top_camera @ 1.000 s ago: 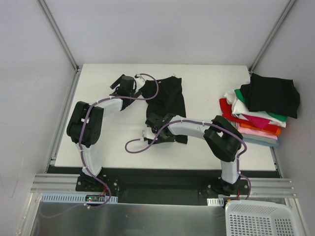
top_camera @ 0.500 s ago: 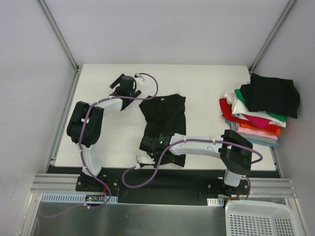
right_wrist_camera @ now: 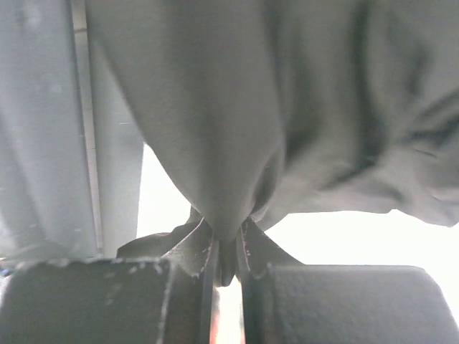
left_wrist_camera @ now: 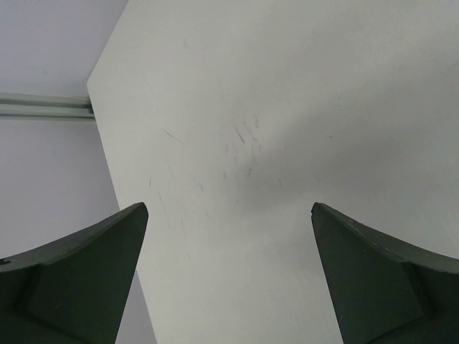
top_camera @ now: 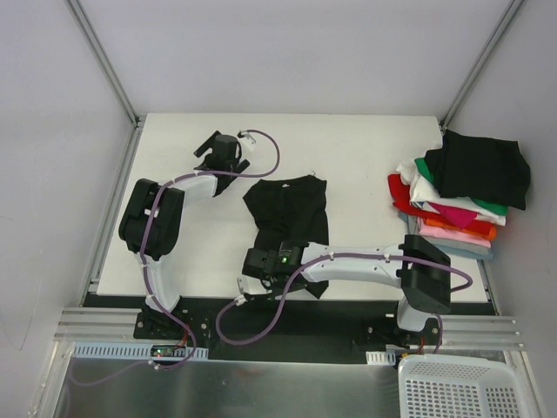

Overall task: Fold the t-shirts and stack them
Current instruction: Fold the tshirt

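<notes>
The black t-shirt is clamped in the right claw, lower centre; the left claw is spread apart. The thin pinch could be pulled loose by bench friction.

Crumpled black t-shirt mid-table, near edge lifted, stack of folded t-shirts at right edge, black on top

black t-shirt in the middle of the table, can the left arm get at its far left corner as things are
Probably yes: the left claw is open above bare table, beside the black t-shirt, with nothing between them. The right claw grips only its near edge.
</notes>
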